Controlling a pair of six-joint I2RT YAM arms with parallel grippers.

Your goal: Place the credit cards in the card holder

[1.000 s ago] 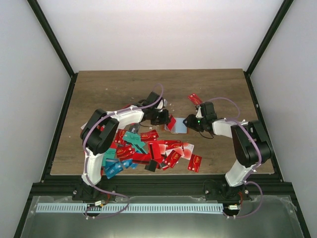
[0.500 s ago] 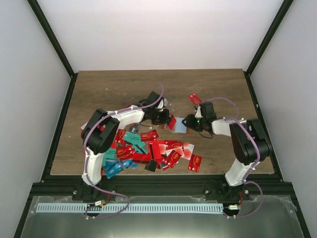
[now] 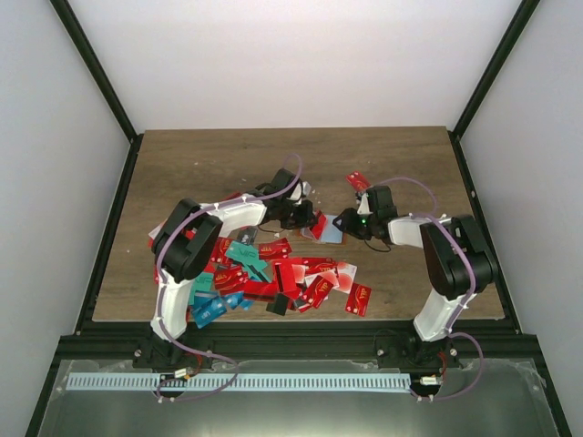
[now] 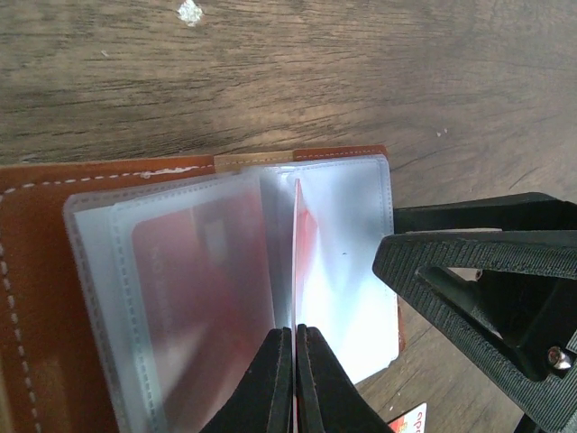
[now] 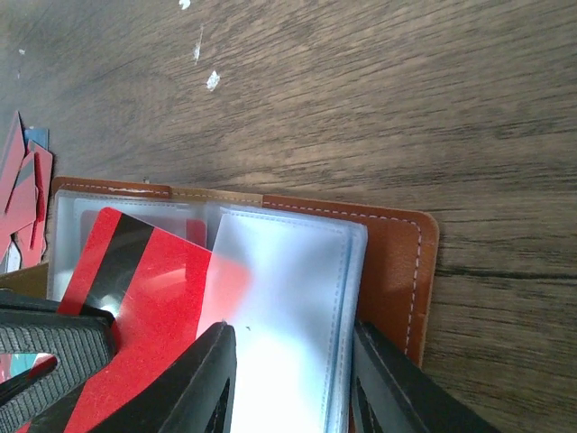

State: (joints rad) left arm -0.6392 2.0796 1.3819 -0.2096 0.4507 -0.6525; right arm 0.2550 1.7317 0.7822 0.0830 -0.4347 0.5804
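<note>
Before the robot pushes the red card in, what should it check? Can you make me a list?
1. Card gripped: ok. The left gripper is shut on the red card.
2. Holder open: ok. The card holder lies spread open.
3. Card straight: not ok. It sits tilted against the clear sleeve.
4. Card inside the pocket: cannot tell. One corner shows red through the sleeve, but it may only be underneath.
5. Sleeve held steady: cannot tell. The right gripper has its jaws apart on either side of the sleeve, and whether they press on it is unclear.
</note>
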